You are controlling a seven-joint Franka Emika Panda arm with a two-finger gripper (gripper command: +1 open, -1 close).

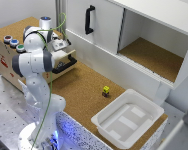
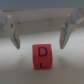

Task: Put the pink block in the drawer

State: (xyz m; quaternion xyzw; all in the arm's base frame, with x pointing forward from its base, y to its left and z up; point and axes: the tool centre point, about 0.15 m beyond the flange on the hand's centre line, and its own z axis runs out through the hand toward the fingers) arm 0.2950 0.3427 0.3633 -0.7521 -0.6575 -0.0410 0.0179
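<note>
The pink block [image 2: 45, 56], a small reddish-pink cube with a black "D" on top, lies on a pale surface in the wrist view. My gripper [image 2: 40, 46] is open over it; its fingers [image 2: 12, 32] stand wide to either side and touch nothing. In the exterior view my gripper [image 1: 60, 46] hangs over the pulled-out drawer [image 1: 64, 63], whose pale front carries a black bar handle. There the hand hides the block.
The drawer belongs to a cork-topped wooden box with coloured buttons [image 1: 12, 41] at the exterior view's left. A small yellow-and-black block [image 1: 106, 90] sits on the cork table. A white plastic tub [image 1: 129, 117] stands at the front right. A large white cabinet [image 1: 96, 25] lines the back.
</note>
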